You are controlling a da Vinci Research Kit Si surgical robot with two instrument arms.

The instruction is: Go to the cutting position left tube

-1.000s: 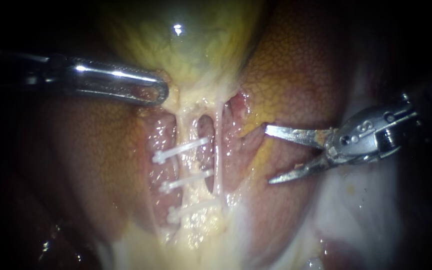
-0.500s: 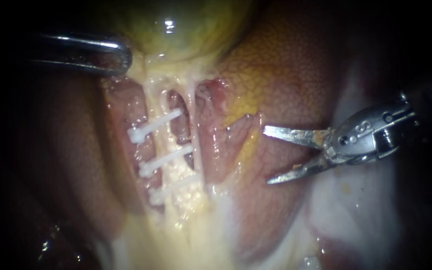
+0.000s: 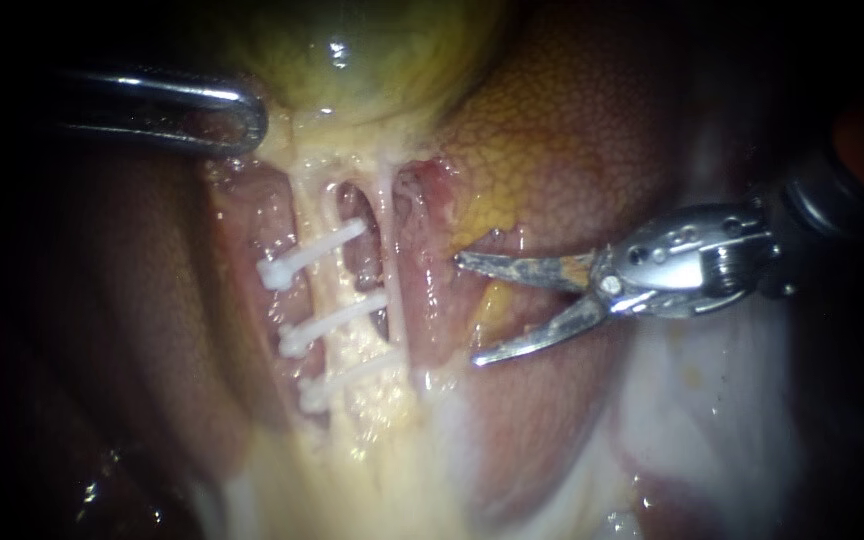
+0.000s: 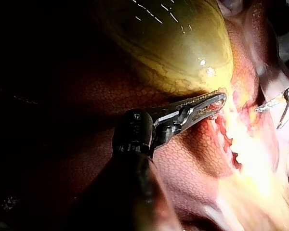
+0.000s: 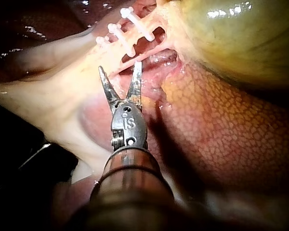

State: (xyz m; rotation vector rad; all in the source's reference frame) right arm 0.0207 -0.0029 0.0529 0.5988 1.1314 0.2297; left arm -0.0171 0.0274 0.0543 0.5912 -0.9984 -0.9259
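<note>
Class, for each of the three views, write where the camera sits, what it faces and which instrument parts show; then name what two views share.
Endoscope view: close in, facing the tubes below the gallbladder; left instrument enters from the left, right instrument from the right.
Left wrist view: on the left arm, looking along its shaft to jaws shut on the gallbladder.
Right wrist view: on the right arm, looking along its shaft past open jaws to the clips.
Shared: both wrist views show the right instrument.
</note>
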